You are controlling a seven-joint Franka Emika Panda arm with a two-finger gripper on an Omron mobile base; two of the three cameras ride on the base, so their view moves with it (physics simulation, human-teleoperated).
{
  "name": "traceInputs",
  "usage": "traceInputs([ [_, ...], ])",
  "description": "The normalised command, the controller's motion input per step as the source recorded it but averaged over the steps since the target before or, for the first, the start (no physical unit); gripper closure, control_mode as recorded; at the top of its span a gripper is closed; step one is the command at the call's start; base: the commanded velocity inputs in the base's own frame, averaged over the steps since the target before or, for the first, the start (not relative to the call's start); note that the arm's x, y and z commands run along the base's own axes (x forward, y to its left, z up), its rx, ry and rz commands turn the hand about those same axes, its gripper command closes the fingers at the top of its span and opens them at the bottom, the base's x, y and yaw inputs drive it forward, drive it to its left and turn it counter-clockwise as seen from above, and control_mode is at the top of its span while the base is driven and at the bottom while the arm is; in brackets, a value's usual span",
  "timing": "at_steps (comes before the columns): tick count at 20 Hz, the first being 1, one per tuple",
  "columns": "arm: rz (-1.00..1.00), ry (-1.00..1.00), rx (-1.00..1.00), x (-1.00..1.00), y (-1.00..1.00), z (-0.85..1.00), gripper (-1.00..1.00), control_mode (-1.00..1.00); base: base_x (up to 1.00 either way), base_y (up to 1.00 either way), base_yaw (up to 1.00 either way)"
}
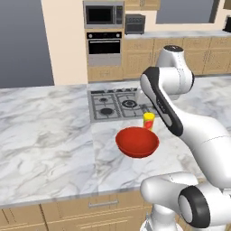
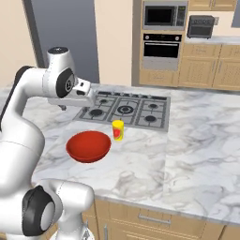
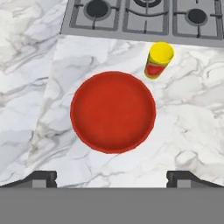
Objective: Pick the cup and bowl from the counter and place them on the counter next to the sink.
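The bowl (image 3: 113, 112) sat upright on the counter (image 1: 45, 149), red and glossy, its hollow open to me from above. In the hand view it lay between my two finger tips (image 3: 39, 178), and well clear of both. The cup (image 3: 158, 60) stood upright just beyond it on the far right side, yellow with a red patch low on its wall. The two were close, yet a strip of bare marble showed between them in the hand view and the right base view; from the left base view the cup rose just behind the bowl's far rim, so I could not judge the gap there.

Just past the cup began the grey stovetop (image 2: 125, 109), its black burners in a row along the far side of the marble. The bowl (image 2: 88, 146) rested nearer the front edge of the counter than the stovetop did, with the cup (image 2: 117, 130) between them.

My claw (image 3: 112, 179) hung above the bowl with its fingers spread wide apart, closed on nothing and touching nothing. My hand pointed down at the marble from above, near the stovetop's left end in the right base view.

Against the far wall stood a built-in oven (image 1: 104, 48) with a microwave (image 1: 103, 15) over it, and a toaster oven (image 1: 135, 24) on the wooden cabinets to the right.
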Motion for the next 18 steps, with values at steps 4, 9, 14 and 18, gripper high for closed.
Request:
traceInputs([
  [4, 0.0, 0.0, 0.0, 0.0, 0.0, 0.0, -1.0, 1.0, 0.0, 0.0, 0.0],
  [9, 0.0, 0.0, 0.0, 0.0, 0.0, 0.0, -1.0, 1.0, 0.0, 0.0, 0.0],
  [14, 0.0, 0.0, 0.0, 0.0, 0.0, 0.0, -1.0, 1.0, 0.0, 0.0, 0.0],
  [18, 0.0, 0.0, 0.0, 0.0, 0.0, 0.0, -1.0, 1.0, 0.0, 0.0, 0.0],
])
